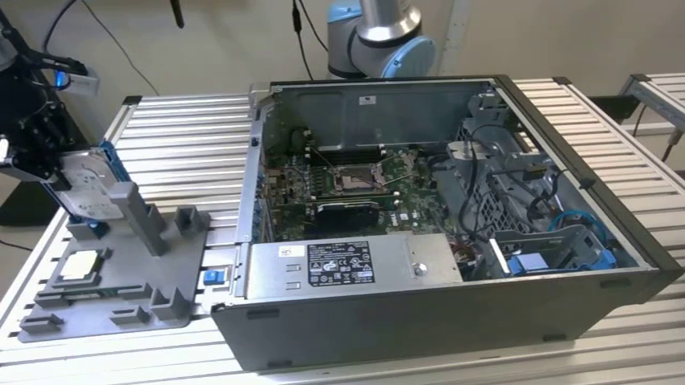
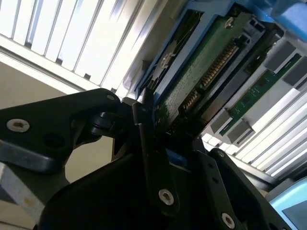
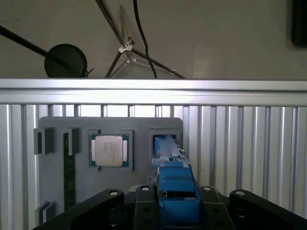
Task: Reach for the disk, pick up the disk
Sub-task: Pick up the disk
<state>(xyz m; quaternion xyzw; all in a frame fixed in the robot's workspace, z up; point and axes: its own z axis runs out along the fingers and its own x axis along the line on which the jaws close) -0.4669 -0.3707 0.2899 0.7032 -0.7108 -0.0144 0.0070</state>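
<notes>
Black hand [image 3: 177, 202] pinches the disk [image 1: 86, 181] by its blue carrier; disk stands on edge above grey fixture [image 1: 120, 277].

At the exterior view's left I see the gripper [image 1: 56, 183] against the disk [image 1: 90, 178], which stands on edge above the far end of the grey fixture tray [image 1: 128, 301]. A processor chip [image 1: 83, 266] lies flat on the tray's near part. The open computer case [image 1: 354, 321] sits to the right.
</notes>
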